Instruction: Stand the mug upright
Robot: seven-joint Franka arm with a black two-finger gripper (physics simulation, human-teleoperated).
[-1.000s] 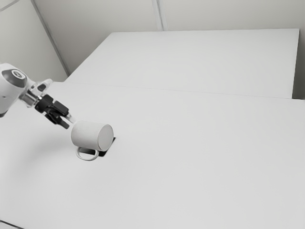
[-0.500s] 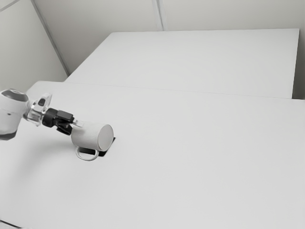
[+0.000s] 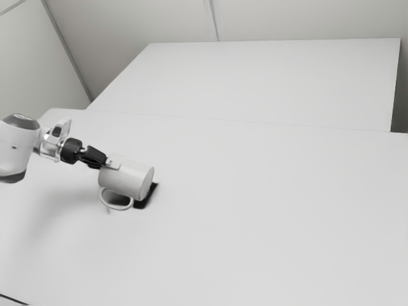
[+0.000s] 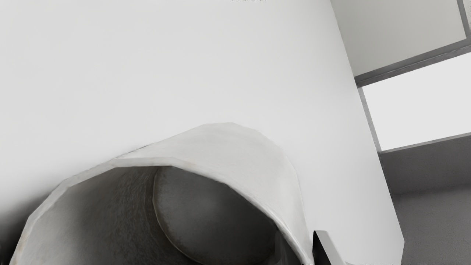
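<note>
The white mug [image 3: 131,178] lies on its side in the exterior view, its closed end toward that view's right and tipped slightly down, its handle low at the near side. My gripper [image 3: 113,164] is at the mug's open end, shut on the rim wall. In the wrist view I look into the hollow of the mug [image 4: 235,158]; the gripper [image 4: 298,241] has one finger [image 4: 325,246] outside the wall and the other, dim, inside it. The mug's lower part is cut off there.
A black flat item or patch [image 3: 146,196] lies under the mug's closed end. The white table [image 3: 255,210] stretches toward the exterior view's right, with another white surface [image 3: 268,80] behind it. A dark cable-like line [image 3: 14,299] crosses the near left corner.
My hand has come down and forward to the mug's open end and taken hold of its rim. The mug has shifted slightly toward the exterior view's right and tilted, its open end a little higher.
</note>
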